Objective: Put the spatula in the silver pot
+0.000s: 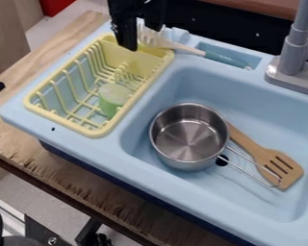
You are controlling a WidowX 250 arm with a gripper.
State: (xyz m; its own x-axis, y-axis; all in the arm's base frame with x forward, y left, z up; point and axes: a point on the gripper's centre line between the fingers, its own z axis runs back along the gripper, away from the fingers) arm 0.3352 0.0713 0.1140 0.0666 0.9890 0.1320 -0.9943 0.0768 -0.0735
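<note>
Blue sink (118, 154) across my view, yellow rack (147, 60) at upper left.
The silver pot (188, 137) sits in the basin near centre; the wooden spatula (269, 156) lies beside it at lower right, under its wire handle; my hand (142, 36) hangs at top, fingers apart.

Silver pot (186, 137): one. Wooden spatula (275, 166): one. Teal-handled utensil (224, 58): one. Yellow dish rack (87, 130): one. Green object (113, 98): one. Sink (240, 211): one. Faucet (295, 55): one. Gripper (142, 37): one.
</note>
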